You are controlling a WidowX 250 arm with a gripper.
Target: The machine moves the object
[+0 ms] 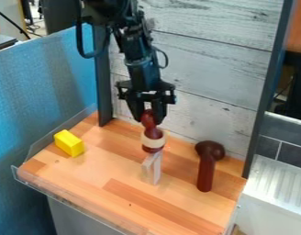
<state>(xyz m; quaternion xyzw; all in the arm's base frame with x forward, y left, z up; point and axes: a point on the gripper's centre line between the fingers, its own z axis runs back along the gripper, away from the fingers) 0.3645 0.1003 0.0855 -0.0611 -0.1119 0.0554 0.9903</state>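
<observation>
In the camera view, where my end effector hangs down near the desk's back boards, its two fingers stand close together, one on each side of the task's thing, gripping its upper end. Item held: one turned wooden piece, long axis close to upright, its top leaning slightly toward the view's left; narrow knobbed end up, broad rounded end down. Finish: glossy dark red, with a pale cream band around the lower bulge and a slimmer neck under the knob. Location: above the middle of the desk, directly over a pale grey upright block; whether the two touch, I cannot tell.

Also listed: one yellow block, oblong, on the desk at the view's left; one dark reddish-brown piece with a round head, at the view's right, its head toward the boards and its straight stem toward the front edge.
</observation>
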